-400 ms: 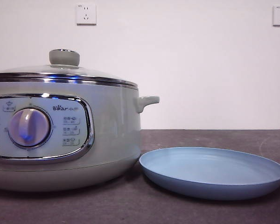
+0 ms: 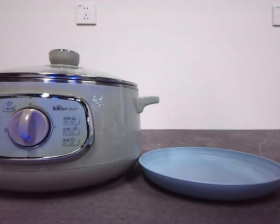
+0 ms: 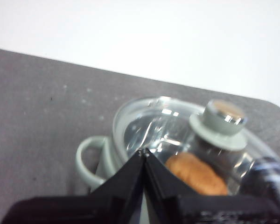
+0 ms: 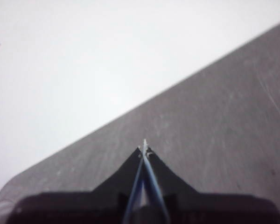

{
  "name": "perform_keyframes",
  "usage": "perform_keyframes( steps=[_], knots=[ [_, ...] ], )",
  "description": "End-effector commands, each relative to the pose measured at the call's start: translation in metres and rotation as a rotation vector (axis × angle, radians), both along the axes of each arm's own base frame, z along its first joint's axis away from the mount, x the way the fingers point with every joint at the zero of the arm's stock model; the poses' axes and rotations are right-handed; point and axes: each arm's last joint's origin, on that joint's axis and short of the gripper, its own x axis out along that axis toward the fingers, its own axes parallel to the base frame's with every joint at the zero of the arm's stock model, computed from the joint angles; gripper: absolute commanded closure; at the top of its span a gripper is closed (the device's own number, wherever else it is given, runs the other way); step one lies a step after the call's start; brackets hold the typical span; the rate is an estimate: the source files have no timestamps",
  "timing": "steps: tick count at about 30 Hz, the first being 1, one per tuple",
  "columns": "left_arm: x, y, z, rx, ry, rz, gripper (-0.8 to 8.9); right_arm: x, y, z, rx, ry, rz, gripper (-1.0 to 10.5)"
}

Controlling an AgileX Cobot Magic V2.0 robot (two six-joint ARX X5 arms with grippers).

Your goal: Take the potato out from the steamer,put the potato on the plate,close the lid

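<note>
The steamer (image 2: 60, 135) stood on the dark worktop (image 2: 214, 137) at the left of the front view, its control panel and round dial (image 2: 29, 127) facing the camera; the lid (image 2: 60, 72) sat closed on its rim, the knob (image 2: 64, 57) upright at the centre. The plate (image 2: 212, 171) lay flat just beside the steamer on its right, its near rim close to the pot's base, though whether the two touched could not be told; nothing lay on it. A small side handle (image 2: 147, 101) stuck out from the steamer above the plate's edge; two wall sockets (image 2: 86, 14) showed on the white wall behind.

In the left wrist view the left end effector (image 3: 143, 153) hung above the steamer near the lid's rim, its two black jaws pressed together at the tips and pinching nothing; it was clear of the knob (image 3: 219, 122). Through the glass lid (image 3: 177, 126) the potato (image 3: 196, 173) was visible inside the pot, lying beneath the knob; a pot handle (image 3: 91, 161) showed beside the jaws.

In the right wrist view the right end effector (image 4: 144, 148) was over bare worktop (image 4: 233, 121) with its jaws pressed together, holding nothing; neither arm appeared in the front view.
</note>
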Motion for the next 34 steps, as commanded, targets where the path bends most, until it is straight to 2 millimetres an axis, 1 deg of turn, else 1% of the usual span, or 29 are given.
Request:
perform_keyframes(
  steps=[1, 8, 11, 13, 16, 19, 23, 26, 30, 34],
  knots=[
    [-0.001, 0.000, 0.020, 0.000, -0.011, -0.008, 8.19, 0.002, 0.001, 0.026, -0.065, -0.033, 0.034, 9.6],
    [0.003, -0.002, 0.074, 0.002, -0.037, -0.041, 8.20, 0.014, 0.006, 0.098, -0.220, -0.109, 0.134, 9.6],
    [0.008, -0.003, 0.096, 0.021, -0.053, -0.051, 8.19, 0.020, 0.010, 0.128, -0.287, -0.156, 0.172, 9.6],
    [0.012, -0.004, 0.111, 0.039, -0.059, -0.063, 8.20, 0.025, 0.013, 0.148, -0.320, -0.182, 0.230, 9.6],
    [0.020, -0.007, 0.132, 0.071, -0.053, -0.099, 8.20, 0.033, 0.018, 0.172, -0.351, -0.188, 0.321, 9.6],
    [0.027, -0.009, 0.152, 0.118, -0.035, -0.127, 8.20, 0.042, 0.022, 0.191, -0.379, -0.179, 0.410, 9.6],
    [0.035, -0.016, 0.177, 0.151, 0.008, -0.224, 8.20, 0.055, 0.028, 0.209, -0.397, -0.137, 0.538, 9.6],
    [0.043, -0.022, 0.193, 0.183, 0.042, -0.302, 8.20, 0.064, 0.033, 0.217, -0.413, -0.090, 0.619, 9.6],
    [0.055, -0.030, 0.205, 0.209, 0.097, -0.381, 8.20, 0.073, 0.041, 0.222, -0.451, -0.028, 0.711, 9.6],
    [0.068, -0.038, 0.206, 0.214, 0.137, -0.414, 8.17, 0.080, 0.052, 0.222, -0.507, 0.007, 0.785, 9.5]
  ],
)
